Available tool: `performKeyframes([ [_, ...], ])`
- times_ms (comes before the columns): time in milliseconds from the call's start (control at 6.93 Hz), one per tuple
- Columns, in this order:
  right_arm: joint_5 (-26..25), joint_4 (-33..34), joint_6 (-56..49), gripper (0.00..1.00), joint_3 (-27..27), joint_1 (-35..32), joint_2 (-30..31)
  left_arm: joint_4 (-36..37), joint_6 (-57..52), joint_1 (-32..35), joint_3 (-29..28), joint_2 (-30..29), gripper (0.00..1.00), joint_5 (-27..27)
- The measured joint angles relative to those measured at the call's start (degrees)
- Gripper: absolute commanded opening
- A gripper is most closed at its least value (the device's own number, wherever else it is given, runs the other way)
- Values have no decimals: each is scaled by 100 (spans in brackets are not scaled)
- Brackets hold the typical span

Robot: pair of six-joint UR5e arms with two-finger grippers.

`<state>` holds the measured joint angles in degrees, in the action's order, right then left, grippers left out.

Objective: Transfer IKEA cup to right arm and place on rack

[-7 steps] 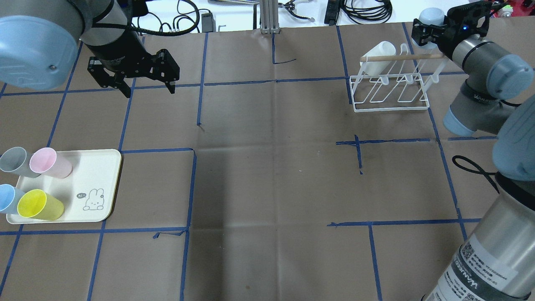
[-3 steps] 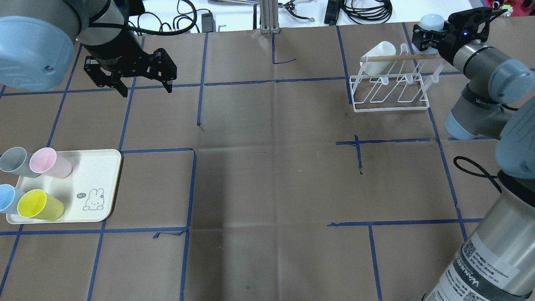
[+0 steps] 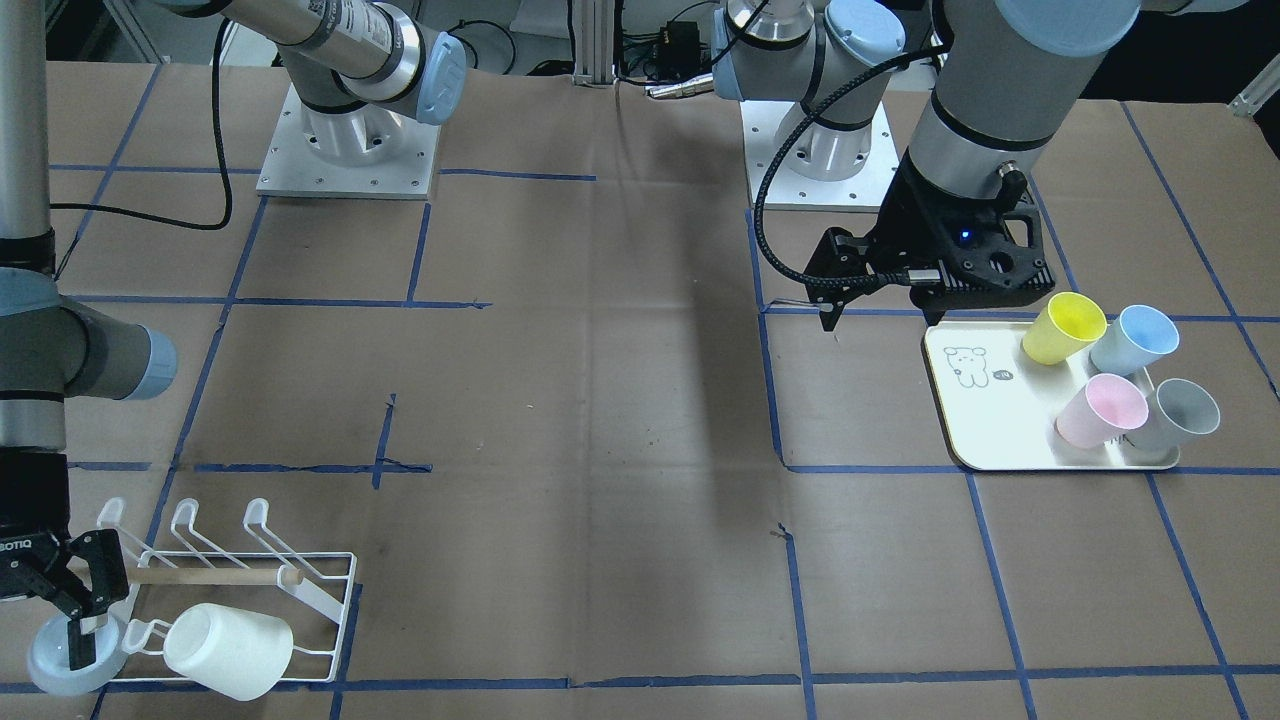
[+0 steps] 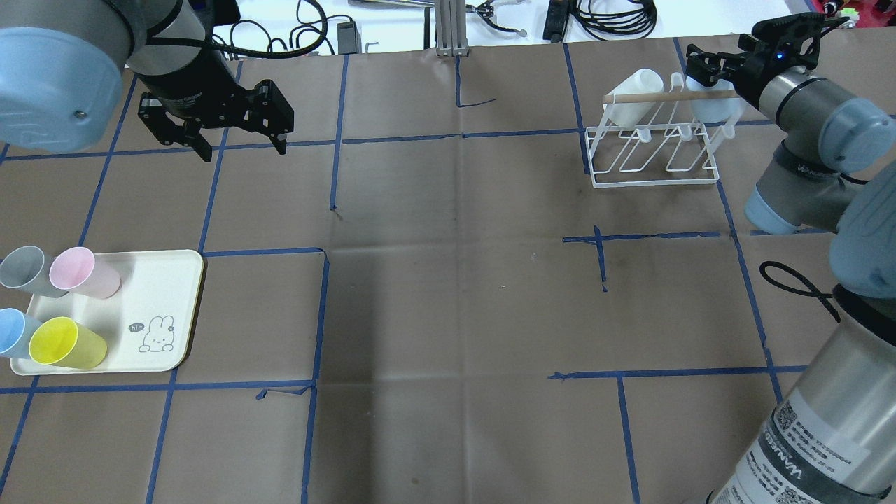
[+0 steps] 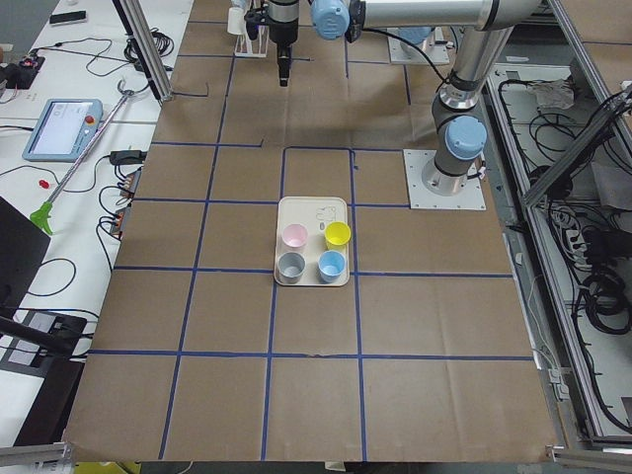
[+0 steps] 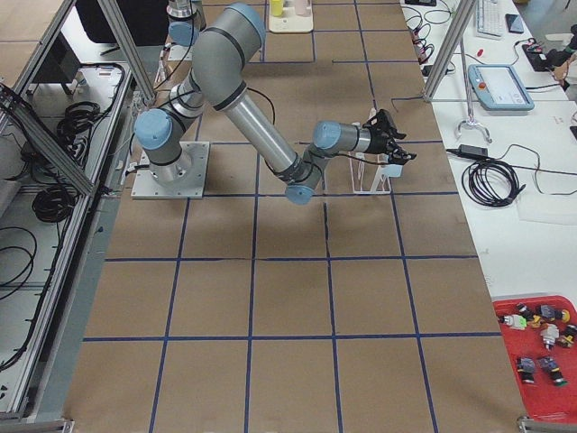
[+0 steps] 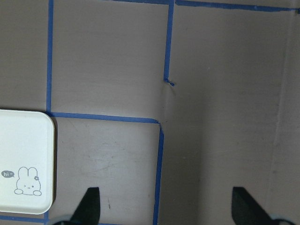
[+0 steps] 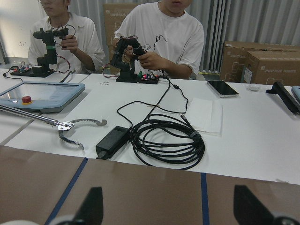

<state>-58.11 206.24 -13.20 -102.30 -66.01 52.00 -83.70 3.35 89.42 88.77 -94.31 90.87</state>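
I see a cream tray point(image 4: 161, 308) with a rabbit drawing on the worktop point(image 4: 455, 280), carrying yellow point(image 4: 66, 343), pink point(image 4: 84, 271), grey point(image 4: 24, 269) and blue point(image 4: 14, 332) cups standing upright.

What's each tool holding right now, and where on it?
Right tool has just let go of a light blue cup, at the rack. Left tool holds nothing.
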Motion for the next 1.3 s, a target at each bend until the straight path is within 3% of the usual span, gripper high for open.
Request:
performKeyframes([
  [577, -51, -138, 66, 100, 71, -20, 461, 25, -10, -28, 165, -7, 99, -19],
  [722, -93, -583, 59, 100, 68, -36, 771, 41, -5, -30, 199, -3, 99, -21],
  [1299, -766, -4437, 53, 100, 34, -118, 2399, 53, -1, -22, 251, 115, 99, -17],
])
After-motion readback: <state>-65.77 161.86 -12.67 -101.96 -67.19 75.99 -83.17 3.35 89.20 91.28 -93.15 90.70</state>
